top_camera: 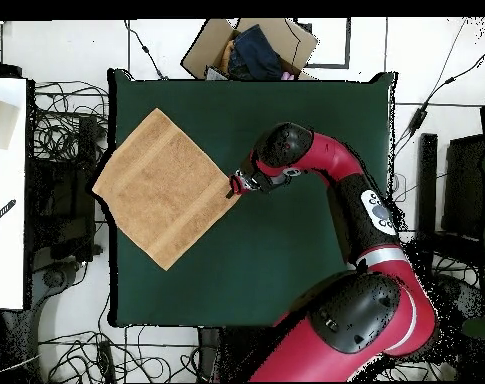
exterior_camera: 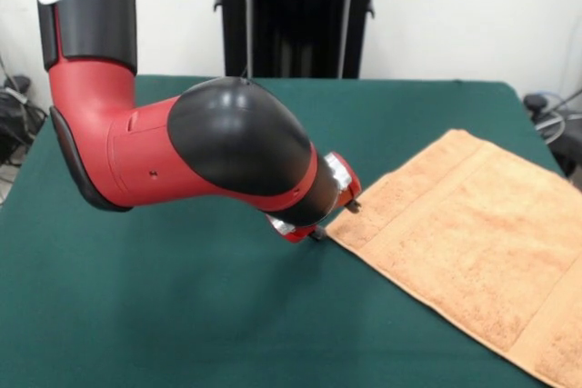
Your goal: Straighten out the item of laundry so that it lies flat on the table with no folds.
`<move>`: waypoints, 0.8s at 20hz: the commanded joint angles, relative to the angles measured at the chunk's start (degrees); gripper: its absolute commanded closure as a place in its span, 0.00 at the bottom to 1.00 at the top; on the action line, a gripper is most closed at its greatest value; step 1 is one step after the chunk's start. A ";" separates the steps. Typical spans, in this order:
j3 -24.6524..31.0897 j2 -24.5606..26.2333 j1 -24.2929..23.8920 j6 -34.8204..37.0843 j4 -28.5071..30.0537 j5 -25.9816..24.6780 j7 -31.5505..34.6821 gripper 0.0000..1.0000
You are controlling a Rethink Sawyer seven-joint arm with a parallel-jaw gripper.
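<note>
The peach-orange towel (exterior_camera: pixel 473 243) lies spread out on the right part of the green table (exterior_camera: pixel 182 315), turned like a diamond, with a woven band showing near its edges. In the overhead view the towel (top_camera: pixel 161 188) looks flat, and its left corner reaches slightly past the table (top_camera: pixel 286 260) edge. My gripper (exterior_camera: pixel 333 222) is low over the table at the towel's corner that points toward the table's middle. It also shows in the overhead view (top_camera: pixel 232 186). It is open.
My red and black arm (exterior_camera: pixel 209 156) crosses the middle of the table. A cardboard box (top_camera: pixel 251 48) with dark cloth sits on the floor beyond the table. A white desk (top_camera: pixel 6 190) and cables (top_camera: pixel 66 130) lie beside the towel's side of the table.
</note>
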 commanded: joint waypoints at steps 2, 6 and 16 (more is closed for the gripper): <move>-3.06 2.12 0.55 -4.18 -2.77 -4.66 -5.93 0.00; -2.93 2.23 0.81 -3.29 -3.85 -4.60 -6.32 0.00; -2.77 3.26 0.98 -0.81 -6.66 -4.50 -8.09 0.00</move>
